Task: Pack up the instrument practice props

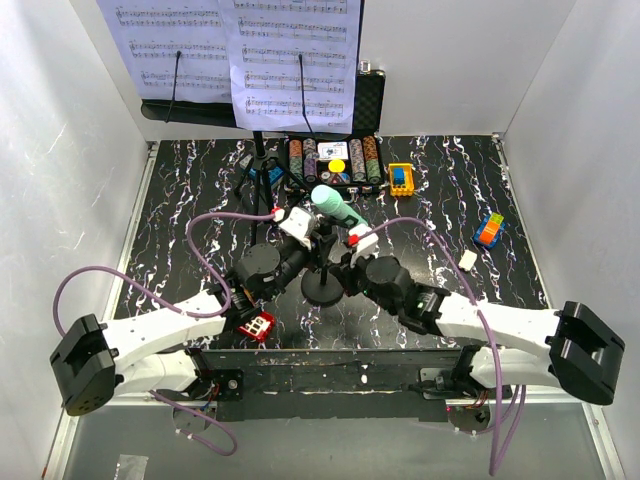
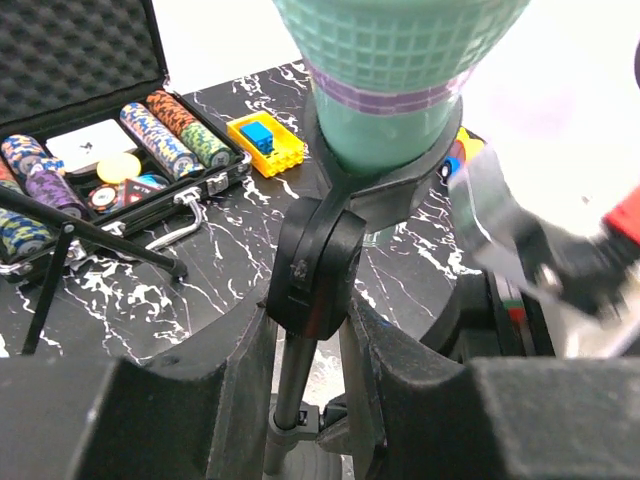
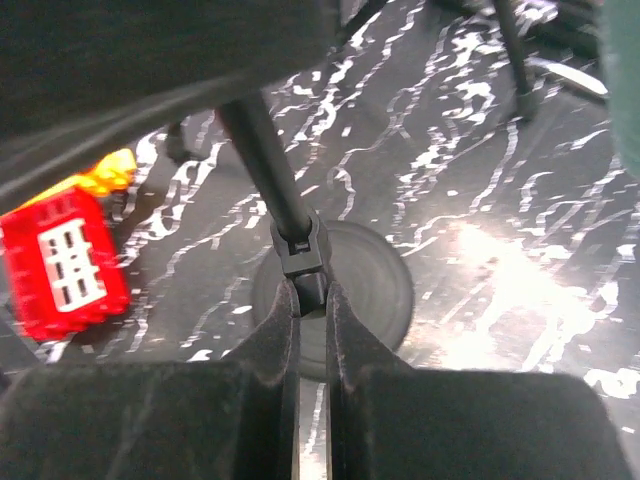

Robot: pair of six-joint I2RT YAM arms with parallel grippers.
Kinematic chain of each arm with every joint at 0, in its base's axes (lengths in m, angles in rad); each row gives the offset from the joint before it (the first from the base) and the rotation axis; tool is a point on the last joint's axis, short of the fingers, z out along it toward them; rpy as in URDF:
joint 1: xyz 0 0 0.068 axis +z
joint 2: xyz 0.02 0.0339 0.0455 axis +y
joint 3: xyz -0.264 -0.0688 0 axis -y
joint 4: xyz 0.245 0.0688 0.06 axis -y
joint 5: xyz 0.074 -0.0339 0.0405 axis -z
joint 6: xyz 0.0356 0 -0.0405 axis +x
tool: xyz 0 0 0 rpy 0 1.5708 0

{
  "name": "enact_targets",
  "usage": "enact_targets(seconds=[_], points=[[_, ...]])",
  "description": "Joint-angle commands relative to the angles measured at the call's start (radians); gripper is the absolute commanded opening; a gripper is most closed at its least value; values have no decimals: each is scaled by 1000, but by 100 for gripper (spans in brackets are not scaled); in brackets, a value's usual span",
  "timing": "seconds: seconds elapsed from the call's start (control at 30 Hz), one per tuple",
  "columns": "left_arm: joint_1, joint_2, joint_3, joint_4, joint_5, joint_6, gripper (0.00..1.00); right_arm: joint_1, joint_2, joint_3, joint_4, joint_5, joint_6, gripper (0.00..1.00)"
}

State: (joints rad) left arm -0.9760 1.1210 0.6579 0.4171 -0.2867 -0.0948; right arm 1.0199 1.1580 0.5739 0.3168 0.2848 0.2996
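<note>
Two arms: both reach in from the near edge and meet at the mic stand (image 1: 322,290) in the middle of the table (image 1: 180,210).
red-and-yellow toy (image 1: 257,326): lies at 8 o'clock from the mic stand's round base, close by the left forearm.
left gripper (image 2: 305,410): its fingers stand part-way apart, one on each side of the mic stand's pole just under the clip joint. They press on it.
music stand (image 1: 258,150): upright at 11 o'clock from the mic stand, at the far edge, with its tripod legs on the table.
sheet-music pages (image 1: 290,60): white sheets spread side by side across the music stand's desk.
mic stand: upright, its round base flat on the table between the two wrists.
microphone (image 1: 335,207): mint-green, seated tilted in the clip at the top of the mic stand.
poker chip case (image 1: 369,100): open at 12 o'clock against the far wall, lid raised, with chips in rows inside.
right gripper (image 3: 311,330): its fingers are pinched tight on the small collar about midway up the mic stand's pole, well above the base.
yellow block (image 1: 401,179): at 1 o'clock, just beside the poker chip case.
white piece (image 1: 467,260): at 3 o'clock, apart from the arms.
colourful cube (image 1: 489,230): at 2 o'clock, near the right wall.
</note>
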Motion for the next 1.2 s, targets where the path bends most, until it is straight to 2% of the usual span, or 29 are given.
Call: enact_targets(seconds=[0.0, 0.17, 0.23, 0.5, 0.53, 0.57, 0.6, 0.63, 0.7, 0.9, 1.0, 1.17], points=[[0, 40, -35, -186, -25, -43, 0, 112, 14, -3, -79, 497, -290, 1], [-1, 33, -70, -175, -31, -77, 0, 238, 75, -19, -12, 681, -454, 1], [0, 28, -83, -175, -34, -85, 0, 273, 91, -35, 30, 711, -508, 1], [-1, -1, -109, -152, -51, -88, 0, 282, 8, -20, -70, 568, -420, 1], [-1, -3, -107, -149, -51, -85, 0, 284, 0, -8, -106, 561, -389, 18], [-1, -3, -104, -147, -49, -83, 0, 282, -12, 6, -140, 547, -352, 42], [-1, -3, -100, -146, -48, -82, 0, 282, -29, 12, -157, 538, -317, 56], [-1, 2, -96, -144, -46, -79, 0, 282, -43, 15, -174, 527, -307, 65], [-1, 6, -84, -146, -43, -77, 0, 282, -78, 20, -209, 507, -237, 76], [-1, 7, -78, -143, -37, -69, 0, 272, -222, 14, -315, 432, -48, 85], [-1, 0, -75, -129, -35, -68, 0, 211, -308, -11, -357, 274, 93, 85], [-3, 2, -84, -97, -25, -71, 0, -10, -394, -68, -328, -92, 350, 85]])
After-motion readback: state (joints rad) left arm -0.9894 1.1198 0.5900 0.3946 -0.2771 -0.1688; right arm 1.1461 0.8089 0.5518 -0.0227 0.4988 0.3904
